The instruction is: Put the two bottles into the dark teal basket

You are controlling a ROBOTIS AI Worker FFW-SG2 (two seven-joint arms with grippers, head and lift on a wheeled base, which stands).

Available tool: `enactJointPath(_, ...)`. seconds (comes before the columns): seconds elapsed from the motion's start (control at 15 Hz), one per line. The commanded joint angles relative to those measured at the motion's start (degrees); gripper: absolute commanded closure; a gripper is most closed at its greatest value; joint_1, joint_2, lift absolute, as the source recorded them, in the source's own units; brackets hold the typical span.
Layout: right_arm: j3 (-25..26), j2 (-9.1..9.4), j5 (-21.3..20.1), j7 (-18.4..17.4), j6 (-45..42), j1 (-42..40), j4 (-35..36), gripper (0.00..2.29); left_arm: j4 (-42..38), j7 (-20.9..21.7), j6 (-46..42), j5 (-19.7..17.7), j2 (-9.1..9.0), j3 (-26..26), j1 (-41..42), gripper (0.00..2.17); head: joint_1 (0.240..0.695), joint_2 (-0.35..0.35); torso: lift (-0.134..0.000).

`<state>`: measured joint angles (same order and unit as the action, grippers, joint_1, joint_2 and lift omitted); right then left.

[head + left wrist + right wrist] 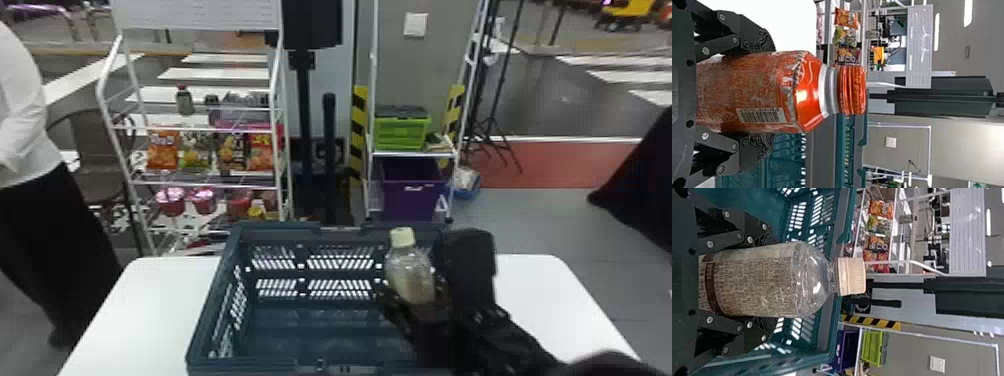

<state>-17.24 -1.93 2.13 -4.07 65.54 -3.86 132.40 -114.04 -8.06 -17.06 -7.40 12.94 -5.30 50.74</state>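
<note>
Quite glossy, the red bottle; cream-capped, the clear bottle.

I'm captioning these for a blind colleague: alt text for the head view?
The robot's right gripper holds a clear, pale-capped bottle in its jaws at the right side of a dark teal basket on a white table. Snack bags sit on a rack behind.

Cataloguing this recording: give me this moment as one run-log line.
left pincer: grips red-capped bottle | right pincer: grips pale-capped bottle, over or inside dark teal basket | neither bottle released
</note>
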Motion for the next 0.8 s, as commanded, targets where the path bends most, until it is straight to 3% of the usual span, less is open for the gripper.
enactJointPath(0.0, -2.5, 1.99, 0.2, -0.1, 6.5, 8.8, -8.6, 1.59, 1.0, 0.9, 0.5, -1.9, 0.42, 1.2, -0.9, 2.1, 0.499, 0.0, 0.0)
enactJointPath(0.4, -5.4, 1.99, 0.3, -0.5, 10.0, 21.7, -28.9, 1.59, 3.2, 4.0, 2.1, -5.5, 1.04, 4.0, -2.7, 2.1, 0.499, 0.0, 0.0)
enactJointPath(0.73, -6.2, 1.99, 1.9, -0.5, 15.5, 25.2, -33.2, 1.59, 4.1, 5.0, 2.1, -8.2, 2.53, 4.8, -3.5, 2.1, 0.499, 0.0, 0.0)
